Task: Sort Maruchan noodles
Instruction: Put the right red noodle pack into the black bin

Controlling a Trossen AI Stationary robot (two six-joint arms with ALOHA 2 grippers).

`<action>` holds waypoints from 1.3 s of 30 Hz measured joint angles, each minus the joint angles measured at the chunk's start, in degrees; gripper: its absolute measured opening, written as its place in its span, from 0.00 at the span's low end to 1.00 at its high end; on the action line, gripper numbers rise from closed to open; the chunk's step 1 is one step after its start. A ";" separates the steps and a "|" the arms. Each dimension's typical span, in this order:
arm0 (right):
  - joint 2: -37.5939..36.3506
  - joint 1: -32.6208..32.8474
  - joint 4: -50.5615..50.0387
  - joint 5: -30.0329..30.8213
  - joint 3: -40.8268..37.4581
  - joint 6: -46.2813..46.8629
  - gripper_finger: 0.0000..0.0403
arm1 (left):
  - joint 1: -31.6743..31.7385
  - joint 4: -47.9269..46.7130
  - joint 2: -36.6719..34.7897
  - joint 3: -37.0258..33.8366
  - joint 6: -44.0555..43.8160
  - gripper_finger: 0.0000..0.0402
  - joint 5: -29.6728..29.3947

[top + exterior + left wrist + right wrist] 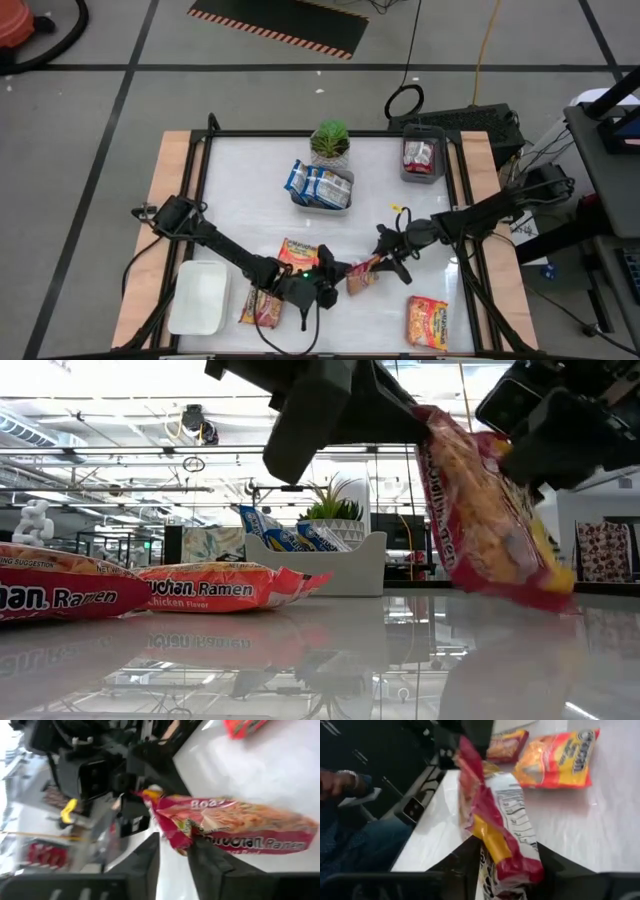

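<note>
Up near the top middle of the high view we've got a grey tray holding blue-white packets, right beside a small potted plant. Toward the upper right sits another grey bin with red packets in it. Lower left, a white tray lies on the surface; it's empty.

Bottom centre is the handover: a pink-red packet hangs in the air between the two hands. Our left hand has its fingers narrow on one end, and our right hand is still closing on the other, fingers close around the crinkled seam in its wrist view. How firmly the left one grips, we can't tell.

Loose packets: an orange one just behind the left hand, another partly hidden under that arm, and one lower right. A person's sleeve shows blurry at the right wrist view's edge.
</note>
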 joint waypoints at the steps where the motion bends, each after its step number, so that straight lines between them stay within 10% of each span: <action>1: -0.65 -0.49 -0.13 -0.56 0.00 -0.28 0.26 | 0.00 0.03 0.00 0.00 0.68 0.29 -1.53; 14: -12.71 -11.05 -1.91 -6.69 0.09 -6.96 0.17 | 1.14 -8.86 -9.67 -0.02 -5.46 0.72 -15.85; 33: -27.05 -35.32 -2.73 -4.94 0.40 -15.45 0.15 | 13.16 -64.71 -29.51 -0.02 -52.15 0.74 -16.58; 39: -28.62 -41.99 -19.75 -4.90 7.43 -22.02 0.15 | 17.23 -73.44 -29.53 -0.02 -60.12 0.74 -16.22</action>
